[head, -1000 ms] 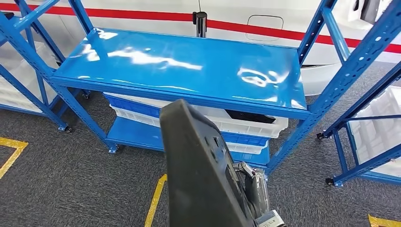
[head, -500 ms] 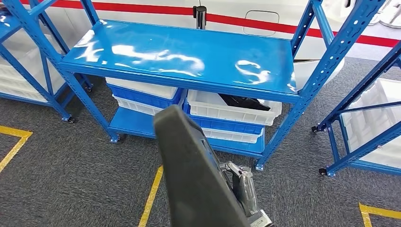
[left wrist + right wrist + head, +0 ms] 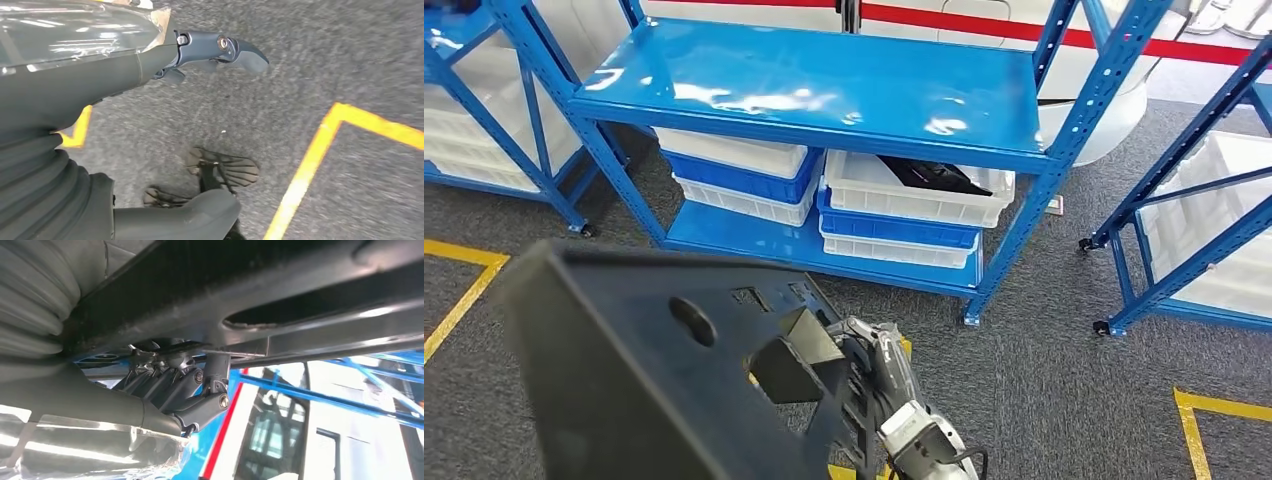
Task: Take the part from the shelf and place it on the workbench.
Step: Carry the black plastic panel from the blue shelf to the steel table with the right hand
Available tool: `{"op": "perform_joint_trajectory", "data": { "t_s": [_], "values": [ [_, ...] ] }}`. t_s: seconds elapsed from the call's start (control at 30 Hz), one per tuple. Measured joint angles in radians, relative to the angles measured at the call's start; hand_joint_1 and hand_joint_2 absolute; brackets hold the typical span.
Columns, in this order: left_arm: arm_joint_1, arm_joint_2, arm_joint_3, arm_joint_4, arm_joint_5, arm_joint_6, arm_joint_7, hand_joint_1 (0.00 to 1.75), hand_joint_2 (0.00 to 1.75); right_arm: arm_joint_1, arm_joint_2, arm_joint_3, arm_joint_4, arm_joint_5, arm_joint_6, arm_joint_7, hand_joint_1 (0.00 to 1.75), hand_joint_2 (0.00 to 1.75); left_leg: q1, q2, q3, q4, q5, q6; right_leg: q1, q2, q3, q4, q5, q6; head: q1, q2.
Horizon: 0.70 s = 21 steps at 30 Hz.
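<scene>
- The right hand (image 3: pixel 879 375) grips the part (image 3: pixel 664 370), a large flat black panel with cut-outs, from below and behind; in the right wrist view its fingers (image 3: pixel 197 390) press up against the panel's underside, so the weight bears on them.
- The panel is held tilted in front of the robot's body, low in the head view, its broad face turned toward the camera. That looks like a carrying pose: clear of the shelf posts and close to the body, where a wide sheet swings least.
- The left hand (image 3: pixel 220 50) holds nothing. In the left wrist view its fingers reach out loosely over the carpet, apart from any object, and the arm hangs down toward the floor. It appears to have no share in the carry.
- The part is therefore off the shelf and in the air, resting on no surface.
- Beyond the hand stands the blue shelf (image 3: pixel 824 85), its glossy top board bare, well apart from the panel.
- On its lower level sit stacked white and blue bins (image 3: pixel 904 215); the top white bin on the right holds another dark piece (image 3: pixel 929 175), probably more stock.
- Yellow floor lines (image 3: pixel 459 290) mark the grey carpet.
- No workbench is to be seen, so the setting-down is not yet done, and I judge the robot must turn or walk first.
</scene>
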Motion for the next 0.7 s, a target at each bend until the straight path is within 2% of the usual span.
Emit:
{"op": "perform_joint_trajectory", "data": {
  "t_s": [0.07, 0.1, 0.13, 0.17, 0.2, 0.23, 0.27, 0.3, 0.33, 0.37, 0.4, 0.43, 0.47, 0.5, 0.57, 0.63, 0.7],
  "values": [
    [0.002, -0.021, 0.000, -0.008, 0.001, 0.011, -0.024, 0.00, 1.75, -0.015, 0.019, 0.001, 0.023, 0.010, 0.017, 0.002, 1.75, 1.75, 0.004, 0.000, -0.016, 0.014, 0.008, -0.007, -0.011, 0.000, -0.015, -0.001, -0.006, -0.004, -0.005, 0.000],
    [0.004, -0.029, 0.000, -0.012, 0.001, 0.012, -0.034, 0.00, 1.75, -0.018, 0.026, 0.000, 0.034, 0.017, 0.024, 0.001, 1.75, 1.75, 0.009, -0.001, -0.025, 0.028, -0.008, -0.012, -0.014, -0.002, -0.024, 0.007, -0.002, -0.009, -0.007, 0.000],
    [0.007, -0.038, 0.000, -0.014, 0.000, 0.009, -0.042, 0.00, 1.75, -0.020, 0.033, 0.000, 0.044, 0.023, 0.028, -0.002, 1.75, 1.75, 0.014, -0.002, -0.036, 0.054, -0.043, -0.019, -0.014, -0.006, -0.034, 0.013, 0.003, -0.018, -0.009, 0.000],
    [0.009, -0.043, 0.000, -0.015, -0.001, 0.004, -0.048, 0.00, 1.75, -0.023, 0.040, -0.001, 0.052, 0.030, 0.031, -0.004, 1.75, 1.75, 0.016, -0.003, -0.047, 0.094, -0.093, -0.025, -0.011, -0.010, -0.043, 0.015, 0.011, -0.028, -0.011, 0.000],
    [0.011, -0.047, 0.000, -0.017, 0.000, 0.000, -0.052, 0.00, 1.75, -0.027, 0.047, -0.001, 0.060, 0.035, 0.033, -0.007, 1.75, 1.75, 0.018, -0.005, -0.059, 0.146, -0.144, -0.029, -0.008, -0.014, -0.052, 0.016, 0.019, -0.035, -0.012, 0.000],
    [0.012, -0.049, 0.000, -0.018, 0.002, -0.003, -0.050, 0.00, 1.75, -0.031, 0.053, -0.002, 0.068, 0.040, 0.033, -0.011, 1.75, 1.75, 0.018, -0.006, -0.071, 0.206, -0.180, -0.031, -0.005, -0.019, -0.063, 0.016, 0.028, -0.040, -0.013, 0.000],
    [0.013, -0.049, 0.000, -0.019, 0.007, -0.003, -0.045, 0.00, 1.75, -0.034, 0.055, -0.002, 0.074, 0.042, 0.033, -0.014, 1.75, 1.75, 0.019, -0.007, -0.077, 0.257, -0.190, -0.033, -0.003, -0.024, -0.073, 0.017, 0.037, -0.041, -0.014, 0.000],
    [0.012, -0.047, 0.000, -0.021, 0.012, -0.002, -0.038, 0.00, 1.75, -0.036, 0.057, -0.002, 0.080, 0.042, 0.034, -0.016, 1.75, 1.75, 0.020, -0.007, -0.073, 0.286, -0.176, -0.034, -0.002, -0.030, -0.084, 0.018, 0.044, -0.040, -0.015, 0.000],
    [0.012, -0.044, 0.002, -0.022, 0.018, 0.001, -0.031, 0.00, 1.75, -0.036, 0.056, -0.002, 0.084, 0.041, 0.034, -0.017, 1.75, 1.75, 0.023, -0.006, -0.054, 0.286, -0.149, -0.035, -0.002, -0.037, -0.091, 0.019, 0.050, -0.038, -0.015, 0.000],
    [0.012, -0.041, 0.004, -0.022, 0.023, 0.005, -0.027, 0.00, 1.75, -0.036, 0.056, -0.002, 0.085, 0.038, 0.035, -0.017, 1.75, 1.75, 0.026, -0.002, -0.018, 0.251, -0.122, -0.036, -0.003, -0.042, -0.096, 0.020, 0.054, -0.034, -0.015, 0.000],
    [0.011, -0.038, 0.007, -0.022, 0.028, 0.009, -0.026, 0.00, 1.75, -0.035, 0.056, -0.002, 0.086, 0.036, 0.035, -0.018, 1.75, 1.75, 0.029, 0.007, 0.030, 0.191, -0.111, -0.040, -0.002, -0.047, -0.100, 0.021, 0.058, -0.029, -0.015, 0.000],
    [0.010, -0.036, 0.011, -0.021, 0.032, 0.012, -0.027, 0.00, 1.75, -0.035, 0.055, -0.002, 0.085, 0.034, 0.035, -0.018, 1.75, 1.75, 0.028, 0.015, 0.073, 0.130, -0.110, -0.041, 0.001, -0.053, -0.104, 0.023, 0.061, -0.025, -0.016, 0.000],
    [0.008, -0.035, 0.014, -0.021, 0.034, 0.014, -0.029, 0.00, 1.75, -0.034, 0.053, -0.003, 0.084, 0.032, 0.035, -0.019, 1.75, 1.75, 0.026, 0.020, 0.103, 0.082, -0.117, -0.041, 0.004, -0.058, -0.105, 0.026, 0.064, -0.020, -0.016, 0.000],
    [0.007, -0.034, 0.017, -0.021, 0.035, 0.016, -0.031, 0.00, 1.75, -0.034, 0.051, -0.003, 0.084, 0.031, 0.035, -0.020, 1.75, 1.75, 0.022, 0.022, 0.117, 0.053, -0.128, -0.037, 0.007, -0.064, -0.109, 0.028, 0.067, -0.015, -0.017, 0.000],
    [0.007, -0.032, 0.021, -0.021, 0.036, 0.018, -0.033, 0.00, 1.75, -0.034, 0.048, -0.004, 0.083, 0.031, 0.035, -0.020, 1.75, 1.75, 0.016, 0.011, 0.111, 0.037, -0.133, -0.022, 0.009, -0.073, -0.114, 0.031, 0.074, -0.003, -0.015, 0.000],
    [0.008, -0.030, 0.024, -0.021, 0.036, 0.019, -0.035, 0.00, 1.75, -0.034, 0.047, -0.004, 0.083, 0.030, 0.035, -0.020, 1.75, 1.75, 0.013, 0.000, 0.103, 0.029, -0.128, -0.004, 0.007, -0.071, -0.132, 0.047, 0.064, 0.004, -0.014, 0.000],
    [0.009, -0.030, 0.025, -0.021, 0.033, 0.020, -0.040, 0.00, 1.75, -0.031, 0.043, -0.004, 0.082, 0.031, 0.032, -0.023, 1.75, 1.75, 0.007, -0.010, 0.091, 0.026, -0.116, 0.014, 0.007, -0.045, -0.179, 0.138, 0.011, -0.007, -0.013, 0.000]
  ]
}}
